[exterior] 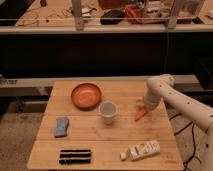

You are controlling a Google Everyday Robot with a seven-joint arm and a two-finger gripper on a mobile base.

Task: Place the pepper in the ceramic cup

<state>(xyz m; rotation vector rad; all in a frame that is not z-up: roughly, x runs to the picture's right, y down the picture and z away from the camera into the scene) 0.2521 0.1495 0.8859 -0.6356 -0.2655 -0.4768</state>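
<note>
While the pepper (140, 115) lies on the wooden table (115, 137) right of centre, just right of the ceramic cup (108, 112), the gripper (143, 106) hangs at its upper end, fingers apart. Upper left of the cup stands an orange bowl (85, 95); a white bottle (141, 149) lies lower right, near the table's front edge.
</note>
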